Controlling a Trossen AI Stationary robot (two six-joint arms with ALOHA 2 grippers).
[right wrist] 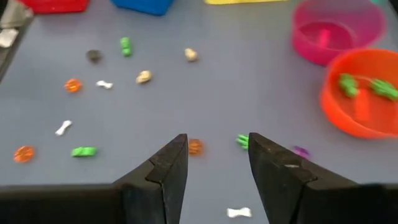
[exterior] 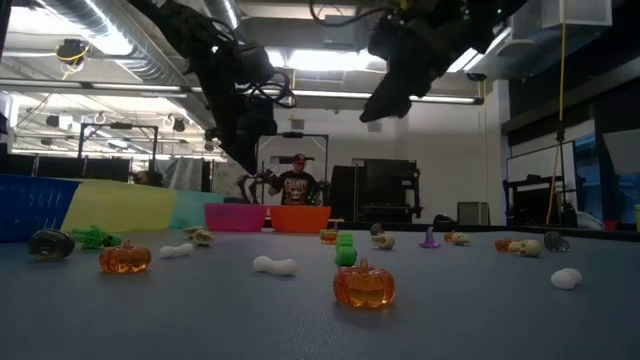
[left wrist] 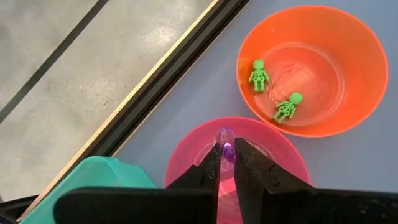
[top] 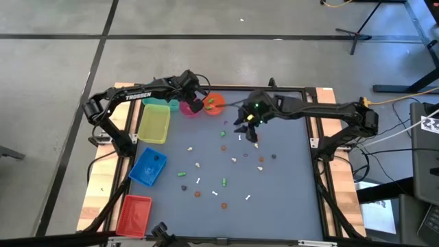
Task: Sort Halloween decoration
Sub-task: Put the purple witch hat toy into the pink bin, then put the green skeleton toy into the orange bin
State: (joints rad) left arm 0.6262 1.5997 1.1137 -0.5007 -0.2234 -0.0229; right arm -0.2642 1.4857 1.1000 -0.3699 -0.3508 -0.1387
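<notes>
Many tiny trinkets in white, orange, green and dark purple lie scattered on the grey table [top: 288, 185]. My left gripper [left wrist: 227, 148] is above the pink bowl [left wrist: 273, 140] at the far left, shut on a small purple trinket [left wrist: 226, 138]. Next to it stands the orange bowl [left wrist: 348, 37] with two green skeletons [left wrist: 258, 74] on its bottom. My right gripper [right wrist: 217, 149] is open and empty above the table's far middle [top: 245, 127]. An orange pumpkin [right wrist: 195, 147] and a green trinket [right wrist: 242, 142] lie on the table beyond its fingertips. My left gripper pinches the purple trinket [left wrist: 227, 153] between its two fingertips, coming from above and pointing down. The trinket is lifted clear, over the inside of the pink bowl. Which part of it the fingers are on cannot be told.
Along the table's left side stand a teal bin [top: 156, 102], a yellow bin [top: 153, 125], a blue bin [top: 147, 167] and a red bin [top: 134, 214]. In the low view a person [exterior: 297, 185] stands in the room beyond the table.
</notes>
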